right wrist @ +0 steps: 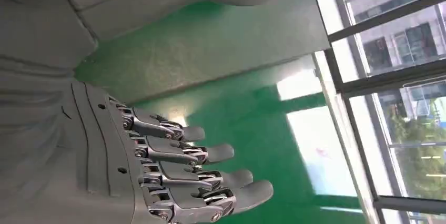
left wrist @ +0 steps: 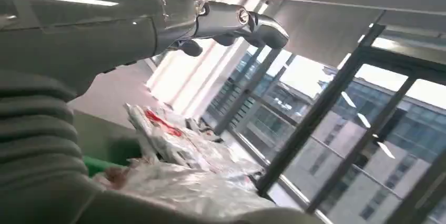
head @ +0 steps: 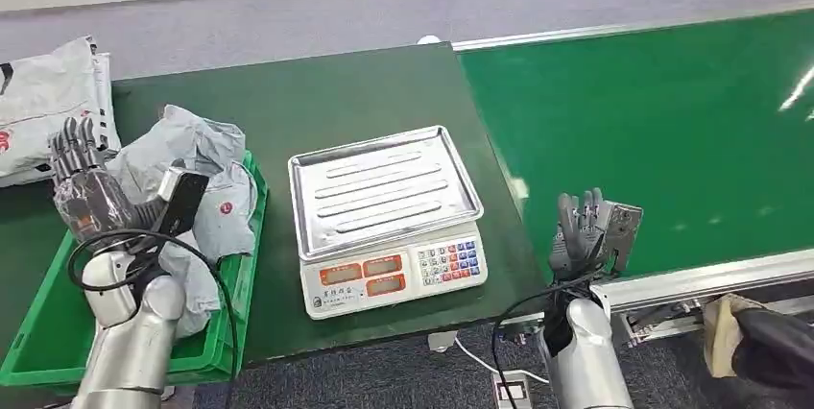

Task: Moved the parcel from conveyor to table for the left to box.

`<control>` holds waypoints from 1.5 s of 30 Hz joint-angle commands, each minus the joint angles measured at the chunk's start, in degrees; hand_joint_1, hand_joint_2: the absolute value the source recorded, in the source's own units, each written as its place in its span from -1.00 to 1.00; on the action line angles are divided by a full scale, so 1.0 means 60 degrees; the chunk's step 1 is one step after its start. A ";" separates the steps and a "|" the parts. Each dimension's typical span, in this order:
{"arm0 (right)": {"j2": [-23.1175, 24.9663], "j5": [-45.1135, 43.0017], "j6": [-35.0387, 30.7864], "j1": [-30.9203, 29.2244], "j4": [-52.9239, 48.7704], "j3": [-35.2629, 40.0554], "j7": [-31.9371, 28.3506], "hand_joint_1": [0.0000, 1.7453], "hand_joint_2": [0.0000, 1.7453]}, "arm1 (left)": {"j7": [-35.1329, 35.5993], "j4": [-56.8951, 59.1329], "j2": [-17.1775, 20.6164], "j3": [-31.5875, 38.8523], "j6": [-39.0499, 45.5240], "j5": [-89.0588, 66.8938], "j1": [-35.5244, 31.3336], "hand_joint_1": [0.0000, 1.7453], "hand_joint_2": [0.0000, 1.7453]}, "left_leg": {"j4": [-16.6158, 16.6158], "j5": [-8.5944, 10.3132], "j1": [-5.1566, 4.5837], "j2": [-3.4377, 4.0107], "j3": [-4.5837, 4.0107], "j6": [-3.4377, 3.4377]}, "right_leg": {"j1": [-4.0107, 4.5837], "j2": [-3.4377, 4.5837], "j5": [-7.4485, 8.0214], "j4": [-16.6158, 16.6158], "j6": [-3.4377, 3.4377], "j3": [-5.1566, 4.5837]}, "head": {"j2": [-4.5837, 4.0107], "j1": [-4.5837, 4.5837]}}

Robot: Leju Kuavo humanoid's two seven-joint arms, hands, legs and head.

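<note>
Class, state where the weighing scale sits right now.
In the head view, the scale sits mid-table, between the green bin on its left and the conveyor on its right.

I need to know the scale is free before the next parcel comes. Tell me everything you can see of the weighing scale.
The weighing scale sits on the dark green table, between the green crate and the conveyor belt. It has a white body with a bare, ribbed, shiny metal tray on top. Its front panel, facing the robot, shows three orange display windows and a keypad with coloured keys. It stands level, and neither hand touches it.
</note>
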 commanded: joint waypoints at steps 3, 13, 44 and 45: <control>-0.0305 0.0219 -0.0364 -0.0360 -0.0306 0.0374 -0.0008 -1.00 1.00 | -0.2708 0.0158 -0.0878 0.0344 0.0026 0.3585 -0.1044 -1.00 -1.00 | 0.0016 -0.0011 0.0014 -0.0030 0.0003 0.0000 | 0.0017 -0.0018 -0.0014 0.0002 -0.0006 0.0017 | 0.0000 0.0000; -0.0743 0.0759 0.0020 -0.1053 0.0050 0.0807 0.0104 -1.00 -1.00 | -0.3037 0.0478 -0.0931 -0.0793 -0.5351 0.8653 -0.1418 -1.00 -1.00 | 0.0009 -0.0006 0.0011 -0.0029 0.0011 0.0001 | 0.0012 -0.0017 -0.0010 -0.0004 -0.0005 0.0021 | 0.0000 0.0000; -0.0094 0.0803 0.0962 -0.5507 0.5114 0.3476 0.0444 -1.00 1.00 | -0.4315 0.5988 -0.2336 -0.2627 -0.5333 1.0748 -0.3767 -1.00 1.00 | 0.0017 0.0015 0.0006 -0.0001 0.0010 0.0000 | 0.0006 0.0022 0.0034 0.0003 0.0007 0.0015 | 0.0000 0.0000; -0.0094 0.0803 0.0962 -0.5507 0.5114 0.3476 0.0444 -1.00 1.00 | -0.4315 0.5988 -0.2336 -0.2627 -0.5333 1.0748 -0.3767 -1.00 1.00 | 0.0014 0.0012 0.0006 0.0003 0.0020 0.0001 | 0.0006 0.0028 0.0033 -0.0001 0.0006 0.0023 | 0.0000 0.0004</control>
